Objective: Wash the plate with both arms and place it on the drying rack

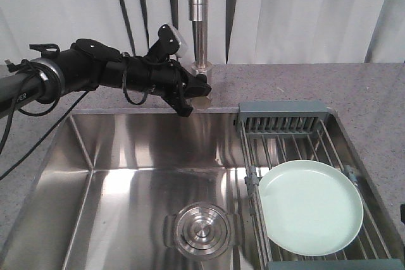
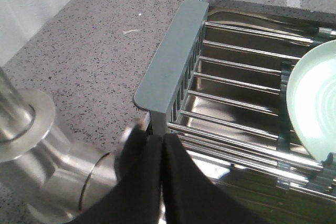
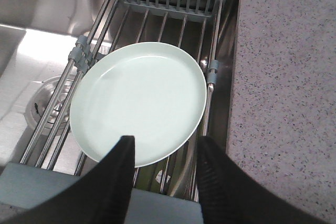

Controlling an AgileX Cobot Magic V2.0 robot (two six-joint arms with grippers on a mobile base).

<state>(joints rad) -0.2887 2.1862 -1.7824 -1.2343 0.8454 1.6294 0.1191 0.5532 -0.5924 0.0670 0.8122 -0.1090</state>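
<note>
The left gripper [image 1: 190, 96] hangs by the faucet [image 1: 200, 17] base at the sink's [image 1: 126, 156] twelve o'clock, its jaws clenched with nothing between them. At the sink's three o'clock the plate [image 1: 311, 207] lies flat on the rack [image 1: 285, 132] rods. The right gripper [image 3: 163, 156], jaws spread wide and holding nothing, hovers away from the plate. The plate looks rigid, glossy, likely slippery when wet and breakable; pinching the raised rim at six o'clock seems safest.
</note>
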